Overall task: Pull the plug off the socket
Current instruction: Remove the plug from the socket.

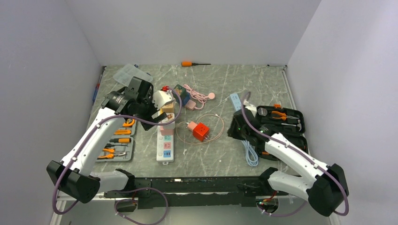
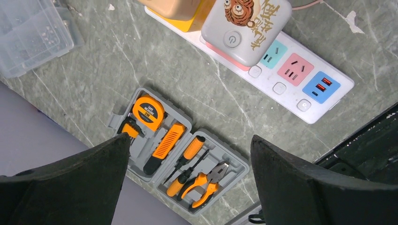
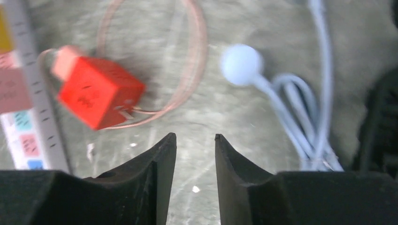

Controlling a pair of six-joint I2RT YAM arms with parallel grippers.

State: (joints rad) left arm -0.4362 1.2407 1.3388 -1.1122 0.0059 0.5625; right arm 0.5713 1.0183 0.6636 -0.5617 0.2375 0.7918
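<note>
A: Where's the socket [image 1: 165,149]?
B: On the bench [image 1: 225,84], left of centre, lying near-to-far. Red plug [image 3: 98,96] is off it, on the bench just right of it, w/ its thin cord looped round.
A: R hand [image 3: 195,137]?
B: Right of the plug and apart from it. Fingers a narrow gap apart, grasping nothing. Looks like the approach step, fingers opening.
A: L hand [image 2: 190,137]?
B: Spread wide, empty, over the socket's far end (not touching it). White adapter [image 2: 246,28] + a yellowish one [image 2: 176,9] sit on the socket there.
A: Next?
B: Prob. move the R hand to the red plug and close on it. If those two count too, the L hand must close on one and lift straight up, socket held down.
</note>
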